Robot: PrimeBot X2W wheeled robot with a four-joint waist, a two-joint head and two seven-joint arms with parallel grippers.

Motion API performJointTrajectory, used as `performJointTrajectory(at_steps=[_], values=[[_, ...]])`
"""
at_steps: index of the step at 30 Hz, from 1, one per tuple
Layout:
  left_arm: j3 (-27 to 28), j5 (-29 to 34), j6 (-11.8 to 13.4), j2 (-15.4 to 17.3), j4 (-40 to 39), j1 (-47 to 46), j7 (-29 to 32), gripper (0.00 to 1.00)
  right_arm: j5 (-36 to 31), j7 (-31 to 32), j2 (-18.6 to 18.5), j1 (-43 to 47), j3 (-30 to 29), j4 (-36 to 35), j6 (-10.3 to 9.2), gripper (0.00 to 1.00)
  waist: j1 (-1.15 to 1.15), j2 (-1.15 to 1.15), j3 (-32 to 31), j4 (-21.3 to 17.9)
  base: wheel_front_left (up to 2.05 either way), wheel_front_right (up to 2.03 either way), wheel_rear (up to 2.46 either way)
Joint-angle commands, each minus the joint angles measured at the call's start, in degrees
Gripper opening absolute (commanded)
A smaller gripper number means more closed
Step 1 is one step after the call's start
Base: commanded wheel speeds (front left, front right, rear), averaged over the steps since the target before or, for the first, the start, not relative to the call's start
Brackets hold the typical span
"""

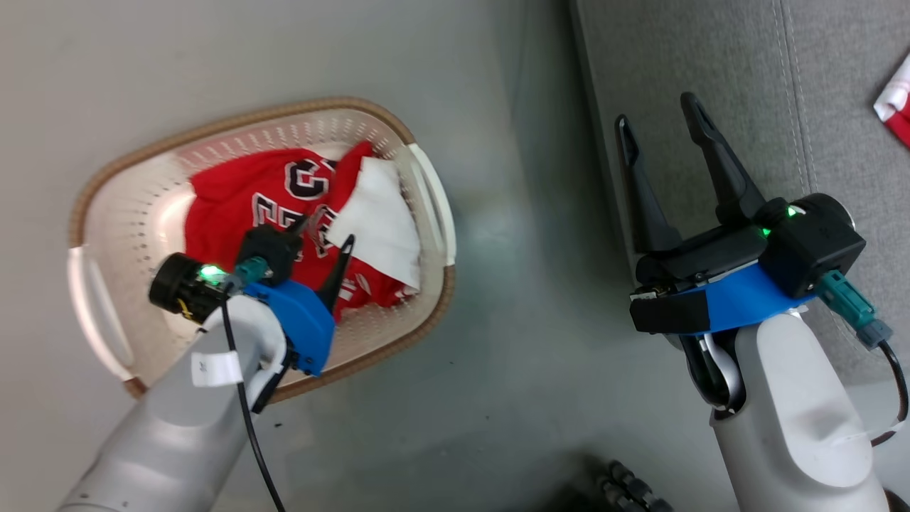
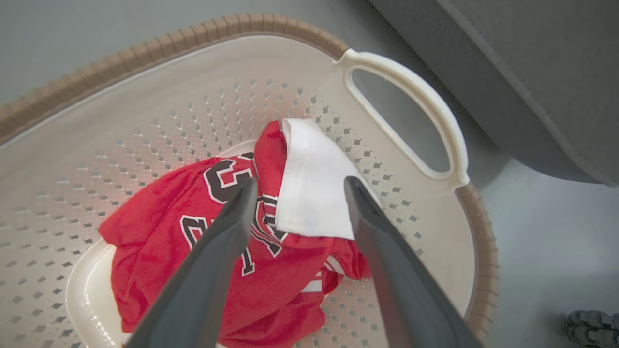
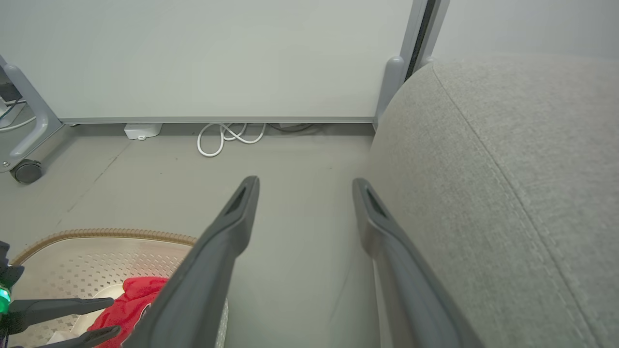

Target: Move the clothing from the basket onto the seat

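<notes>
Below, left hand [image 2: 300, 182], right hand [image 1: 656, 110] gape empty; basket [image 1: 234, 121] on floor [image 1: 498, 355] beside seat [image 1: 711, 57].

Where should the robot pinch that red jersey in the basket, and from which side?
Probably the fold where the white panel meets the red jersey, from above: cloth bunches there, the basket walls block the sides, and the open left gripper hangs over it.
</notes>
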Motion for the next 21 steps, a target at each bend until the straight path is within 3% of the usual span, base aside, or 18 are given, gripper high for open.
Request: performJointTrajectory(at_steps=[1, 10, 21], values=[[-0.56, -0.95, -0.14, 0.95, 0.74, -1.52, 0.59, 1.00, 0.81, -0.37, 0.09, -1.23, 0.21, -0.42, 0.01, 1.00, -0.01, 0.00, 3.20, -2.83, 0.00, 0.00, 0.00], [-2.82, -6.52, -0.14, 3.67, 5.43, -5.62, 2.83, 1.00, 4.73, -0.49, 0.10, -1.90, 1.92, -2.40, 0.01, 1.00, -0.01, 0.00, 7.84, -6.49, 0.00, 0.00, 0.00], [-2.60, -11.58, -0.14, 1.57, 11.01, -8.58, 5.42, 1.00, 5.11, -0.49, 0.09, 1.29, 0.66, -4.32, 0.01, 1.00, -0.01, 0.00, 9.47, -6.19, 0.00, 0.00, 0.00]])
